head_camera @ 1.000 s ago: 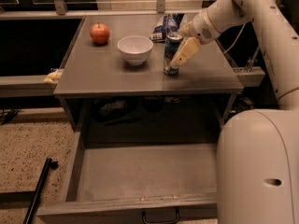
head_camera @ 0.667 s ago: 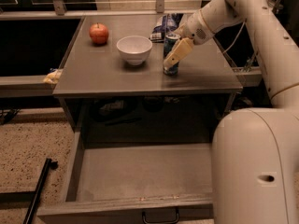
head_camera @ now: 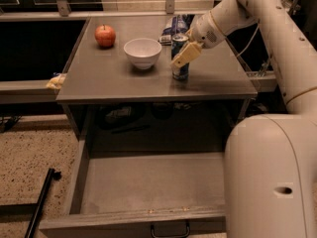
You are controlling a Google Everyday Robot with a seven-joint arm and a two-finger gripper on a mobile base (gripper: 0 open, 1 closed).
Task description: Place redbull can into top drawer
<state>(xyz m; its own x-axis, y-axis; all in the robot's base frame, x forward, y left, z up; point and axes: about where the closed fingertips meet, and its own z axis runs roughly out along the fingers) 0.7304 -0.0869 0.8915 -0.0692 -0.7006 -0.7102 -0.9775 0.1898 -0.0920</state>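
Observation:
The redbull can [head_camera: 179, 63] stands upright on the grey tabletop [head_camera: 114, 78], right of the white bowl. My gripper [head_camera: 186, 53] is at the can's upper right side, reaching in from the right and overlapping its middle. The top drawer [head_camera: 148, 182] is pulled open below the table's front edge. Its flat grey bottom has nothing on it, and the dark handle [head_camera: 169, 230] is at the front.
A white bowl [head_camera: 142, 52] and a red apple [head_camera: 105, 35] sit on the tabletop to the left of the can. A blue-and-white snack bag [head_camera: 172, 26] lies behind it. My white body [head_camera: 270, 177] stands by the drawer's right side. A black rod [head_camera: 42, 202] lies on the floor at left.
My arm and gripper have shifted slightly left against the can. The can still stands on the tabletop at nearly the same spot.

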